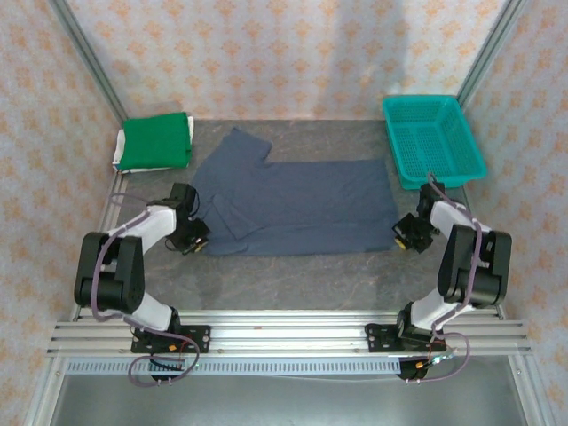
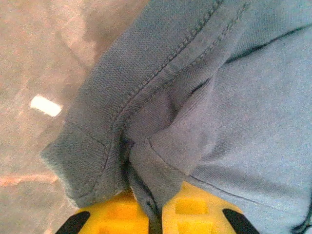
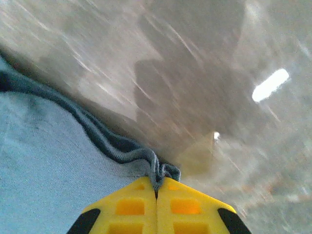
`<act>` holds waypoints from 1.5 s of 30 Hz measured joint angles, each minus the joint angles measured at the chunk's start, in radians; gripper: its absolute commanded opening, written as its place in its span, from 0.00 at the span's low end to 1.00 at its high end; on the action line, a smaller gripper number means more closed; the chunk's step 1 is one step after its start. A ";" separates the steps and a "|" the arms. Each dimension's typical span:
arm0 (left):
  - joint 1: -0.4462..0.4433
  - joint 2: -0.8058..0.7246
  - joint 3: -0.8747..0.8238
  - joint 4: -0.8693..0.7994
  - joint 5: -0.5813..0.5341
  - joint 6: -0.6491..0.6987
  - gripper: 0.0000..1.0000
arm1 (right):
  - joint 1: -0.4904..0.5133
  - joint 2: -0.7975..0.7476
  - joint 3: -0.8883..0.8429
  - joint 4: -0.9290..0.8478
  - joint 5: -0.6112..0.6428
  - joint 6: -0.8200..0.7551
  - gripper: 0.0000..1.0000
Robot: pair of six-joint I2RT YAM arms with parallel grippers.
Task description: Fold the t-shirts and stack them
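Where the slate-blue t-shirt [image 1: 302, 204] lies: spread across the middle of the overhead frame on the grey table [image 1: 293, 280], one sleeve pointing to the upper left, its left part doubled over on itself.
Left gripper [image 2: 155, 214]: yellow jaws closed tight on a bunched, stitched fold of the slate-blue t-shirt, at the cloth's lower left corner in the overhead frame.
Right gripper [image 3: 157, 195]: jaws pressed together, pinching the doubled edge of the same shirt at its lower right corner.
Green t-shirt [image 1: 157, 140]: folded, in the upper left of the overhead frame, apart from the blue one.
White t-shirt [image 1: 118, 151]: folded under the green one, its edge showing along the left side.
Teal mesh basket [image 1: 432, 138]: upper right of the overhead frame, beyond the right arm.
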 measured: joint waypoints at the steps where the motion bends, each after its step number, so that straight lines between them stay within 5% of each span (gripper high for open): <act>1: 0.000 -0.023 -0.017 -0.015 -0.003 -0.002 0.14 | 0.000 -0.029 -0.026 -0.013 0.000 0.009 0.00; 2: 0.000 -0.040 -0.030 -0.027 -0.007 -0.007 0.20 | 0.000 -0.055 -0.049 -0.018 -0.001 0.019 0.03; 8: -0.004 -0.121 -0.044 -0.090 -0.026 -0.039 0.61 | 0.000 -0.129 -0.081 -0.086 -0.001 0.053 0.54; 12: -0.059 -0.225 0.048 -0.179 -0.044 -0.077 0.71 | 0.000 -0.206 -0.005 -0.155 -0.018 0.034 0.79; 17: -0.190 -0.284 0.211 -0.193 -0.039 -0.143 0.71 | 0.012 -0.275 0.164 -0.185 -0.116 -0.032 0.89; 23: -0.309 -0.154 0.182 -0.109 0.035 -0.235 0.56 | 0.138 -0.272 0.298 -0.185 -0.194 -0.106 0.91; 37: -0.345 0.040 0.063 0.071 0.061 -0.347 0.43 | 0.231 -0.241 0.295 -0.140 -0.249 -0.116 0.91; 45: -0.346 0.074 0.049 0.127 0.061 -0.366 0.25 | 0.231 -0.241 0.277 -0.129 -0.249 -0.114 0.91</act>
